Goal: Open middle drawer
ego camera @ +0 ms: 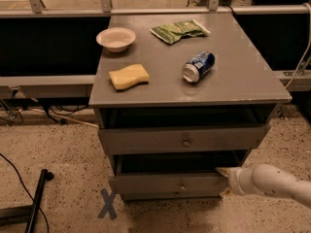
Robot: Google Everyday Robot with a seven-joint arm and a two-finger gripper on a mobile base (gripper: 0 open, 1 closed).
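The middle drawer is a grey panel with a small round metal knob at its centre. It stands pulled out from the cabinet, with a dark gap above its front. My gripper, at the end of a white arm coming in from the lower right, sits at the drawer front's upper right corner, touching its top edge. The top drawer lies above it, and only a thin strip of the bottom drawer shows below.
On the grey cabinet top lie a white bowl, a yellow sponge, a blue can on its side and a green bag. A black stand and a tape X are on the floor at left.
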